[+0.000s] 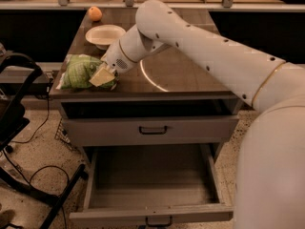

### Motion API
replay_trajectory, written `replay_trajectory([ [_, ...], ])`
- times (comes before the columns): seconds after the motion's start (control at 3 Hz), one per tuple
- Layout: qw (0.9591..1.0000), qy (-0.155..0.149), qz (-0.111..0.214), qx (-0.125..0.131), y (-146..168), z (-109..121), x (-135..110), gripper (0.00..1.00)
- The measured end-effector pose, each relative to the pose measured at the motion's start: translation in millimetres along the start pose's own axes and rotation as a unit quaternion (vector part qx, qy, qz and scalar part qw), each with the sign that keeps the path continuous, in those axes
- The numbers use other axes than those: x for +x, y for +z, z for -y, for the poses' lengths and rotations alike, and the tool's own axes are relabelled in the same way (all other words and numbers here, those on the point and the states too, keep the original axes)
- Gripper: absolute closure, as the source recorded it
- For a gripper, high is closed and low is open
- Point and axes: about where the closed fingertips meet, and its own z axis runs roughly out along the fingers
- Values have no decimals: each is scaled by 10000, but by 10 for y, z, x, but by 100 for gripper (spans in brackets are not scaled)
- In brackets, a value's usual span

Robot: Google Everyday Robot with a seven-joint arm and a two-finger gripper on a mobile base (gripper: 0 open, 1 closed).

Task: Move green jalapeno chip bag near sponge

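Note:
The green jalapeno chip bag (pixel 80 71), crinkly green and white, lies at the front left corner of the wooden table (pixel 190 75). My gripper (pixel 102 76) is at the bag's right end, pressed against it, with the white arm reaching in from the right. No sponge shows in this view; the arm covers part of the tabletop.
A pale bowl (pixel 105 35) stands behind the bag, and an orange (pixel 95 13) sits at the far left corner. Below the tabletop are a closed drawer (pixel 152 129) and an open, empty bottom drawer (pixel 152 185). A black chair frame (pixel 19 128) stands to the left.

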Motion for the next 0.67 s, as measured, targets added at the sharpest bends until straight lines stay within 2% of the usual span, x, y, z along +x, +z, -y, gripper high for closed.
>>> replay_trajectory([
  [0.33,10000,0,0,0,-1,0,-1,100],
  [0.67,9991,-24,-92,408,-429,198,-293,100],
])
